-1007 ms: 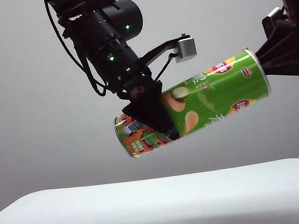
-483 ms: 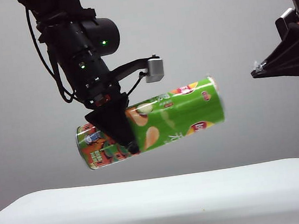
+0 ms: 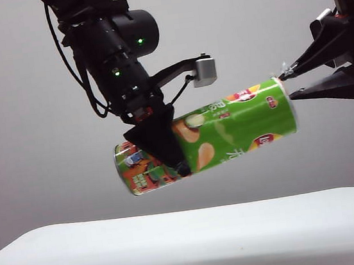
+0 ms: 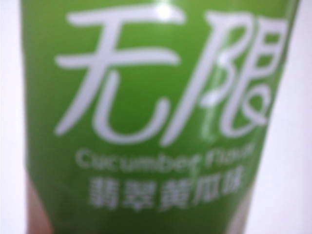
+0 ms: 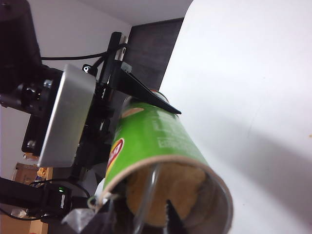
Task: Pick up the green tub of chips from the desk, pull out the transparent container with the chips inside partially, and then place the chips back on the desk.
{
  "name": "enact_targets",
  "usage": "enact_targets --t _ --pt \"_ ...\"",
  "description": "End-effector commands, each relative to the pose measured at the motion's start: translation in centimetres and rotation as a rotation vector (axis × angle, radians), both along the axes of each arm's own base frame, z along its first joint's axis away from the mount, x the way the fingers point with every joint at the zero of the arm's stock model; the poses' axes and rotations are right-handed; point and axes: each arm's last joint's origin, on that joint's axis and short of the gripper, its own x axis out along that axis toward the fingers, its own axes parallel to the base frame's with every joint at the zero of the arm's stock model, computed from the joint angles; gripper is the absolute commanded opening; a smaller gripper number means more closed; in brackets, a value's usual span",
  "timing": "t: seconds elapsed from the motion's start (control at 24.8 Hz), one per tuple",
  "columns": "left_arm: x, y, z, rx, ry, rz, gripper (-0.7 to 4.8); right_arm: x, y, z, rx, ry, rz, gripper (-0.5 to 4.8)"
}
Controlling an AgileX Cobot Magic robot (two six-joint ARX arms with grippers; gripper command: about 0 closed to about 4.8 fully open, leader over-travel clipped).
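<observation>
Since half a second ago the green tub of chips (image 3: 207, 138) has swung back to the right, so its open end now sits just at the tips of the right gripper (image 3: 287, 84), whose jaws have gone from pinched together to spread apart. The tub hangs in the air well above the desk (image 3: 191, 247), long axis running left to right and tilted, cartoon end low on the left, open mouth high on the right. That mouth faces the right gripper squarely; in the right wrist view the transparent container (image 5: 151, 195) and the chips (image 5: 168, 192) show just inside the rim, with both black fingertips (image 5: 171, 217) at the opening. The right gripper grasps nothing yet and is the nearer tool for the pull, which would run along the tub's axis to the right. The left gripper (image 3: 165, 148) is clamped around the tub's lower left part. The white desk lies below, a plain grey wall behind.
</observation>
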Motion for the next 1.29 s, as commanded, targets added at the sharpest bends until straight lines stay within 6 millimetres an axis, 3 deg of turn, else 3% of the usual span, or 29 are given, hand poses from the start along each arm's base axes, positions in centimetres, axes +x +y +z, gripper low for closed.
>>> enact_targets --t 0.04,0.81,0.93,1.21,1.29 --pt "0.2 -0.3 0.5 -0.041 -0.033 -0.008 2.09 0.0 0.2 0.2 0.005 -0.017 0.015 1.26" --pt "-0.4 -1.7 0.8 -0.087 -0.053 -0.052 2.09 -0.1 1.3 0.2 0.003 -0.013 0.052 1.12" --pt "-0.4 -1.7 0.8 -0.087 -0.052 -0.049 2.09 -0.2 1.6 0.2 0.001 -0.017 0.063 0.03" --pt "-0.4 -1.6 0.8 -0.086 -0.050 -0.048 2.20 -0.2 1.5 0.1 -0.008 -0.027 0.059 -0.06" --pt "-0.5 -1.6 0.8 -0.082 -0.042 -0.049 2.66 -0.2 1.5 0.1 -0.009 -0.027 0.057 -0.06"
